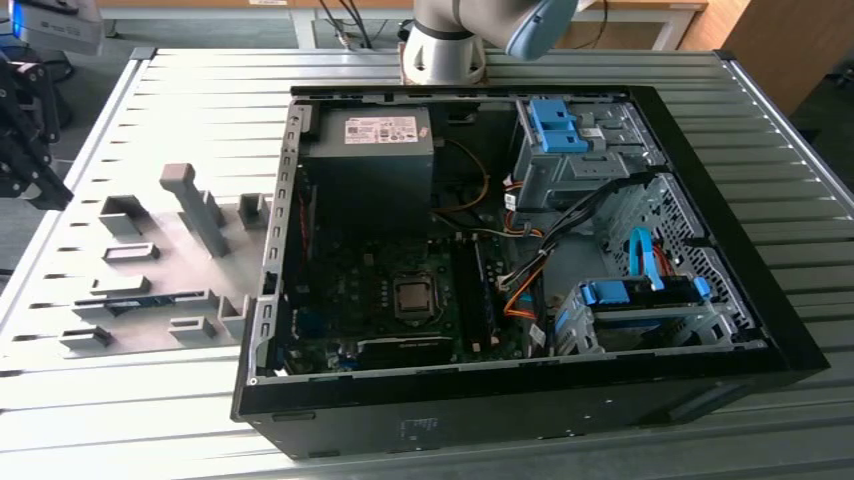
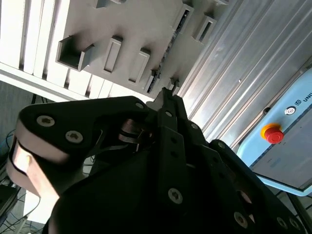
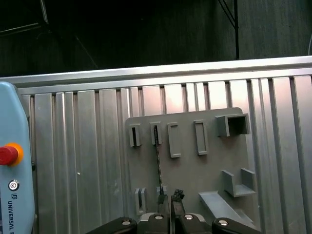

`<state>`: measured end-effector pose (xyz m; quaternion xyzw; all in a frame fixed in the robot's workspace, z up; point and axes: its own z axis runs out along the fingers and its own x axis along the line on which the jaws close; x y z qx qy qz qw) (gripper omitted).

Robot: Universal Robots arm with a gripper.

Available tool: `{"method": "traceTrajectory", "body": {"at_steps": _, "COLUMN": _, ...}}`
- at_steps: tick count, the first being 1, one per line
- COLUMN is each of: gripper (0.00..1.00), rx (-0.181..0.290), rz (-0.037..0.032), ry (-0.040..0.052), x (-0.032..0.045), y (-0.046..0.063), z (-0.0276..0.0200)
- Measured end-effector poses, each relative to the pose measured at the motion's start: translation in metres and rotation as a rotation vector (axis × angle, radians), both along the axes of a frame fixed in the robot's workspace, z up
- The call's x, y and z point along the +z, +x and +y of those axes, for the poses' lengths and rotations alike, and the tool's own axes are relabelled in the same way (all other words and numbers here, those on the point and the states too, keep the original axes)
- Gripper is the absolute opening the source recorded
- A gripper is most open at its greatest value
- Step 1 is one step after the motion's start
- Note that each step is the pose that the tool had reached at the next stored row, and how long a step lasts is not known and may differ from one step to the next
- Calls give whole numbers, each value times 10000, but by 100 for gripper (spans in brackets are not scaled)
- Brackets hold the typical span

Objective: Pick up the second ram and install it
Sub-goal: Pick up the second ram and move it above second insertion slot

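The second ram is a thin dark stick standing on edge in a slot of the grey fixture plate, at the exterior view's left beside the open computer case. In the first wrist view it is the narrow dark strip on the plate. My gripper hovers well above it, fingers pressed together with nothing between them. The second wrist view shows the same closed tips over the ram. The black memory slots lie right of the processor socket.
Grey blocks and a tall post rise from the fixture plate. A teach pendant with a red button lies on the slatted table. My dark gripper hangs at the exterior view's left edge. The arm's base is behind the case.
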<state>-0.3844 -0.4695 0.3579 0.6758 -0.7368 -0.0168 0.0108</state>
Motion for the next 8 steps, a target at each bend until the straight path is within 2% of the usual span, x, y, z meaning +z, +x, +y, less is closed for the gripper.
{"method": "traceTrajectory", "body": {"at_steps": 1, "gripper": 17, "rx": 0, "rz": 0, "ry": 1, "x": -1, "y": 0, "z": 0}}
{"method": "traceTrajectory", "body": {"at_steps": 2, "gripper": 17, "rx": 0, "rz": 0, "ry": 0, "x": -2, "y": 0, "z": 0}}
{"method": "traceTrajectory", "body": {"at_steps": 4, "gripper": 29, "rx": 0, "rz": -1, "ry": 1, "x": -7, "y": 0, "z": 0}}
{"method": "traceTrajectory", "body": {"at_steps": 5, "gripper": 29, "rx": 0, "rz": 0, "ry": 1, "x": -9, "y": 0, "z": 0}}
{"method": "traceTrajectory", "body": {"at_steps": 7, "gripper": 41, "rx": -1, "rz": 1, "ry": 0, "x": -12, "y": 0, "z": 0}}
{"method": "traceTrajectory", "body": {"at_steps": 8, "gripper": 41, "rx": 0, "rz": 0, "ry": 0, "x": -14, "y": 0, "z": 0}}
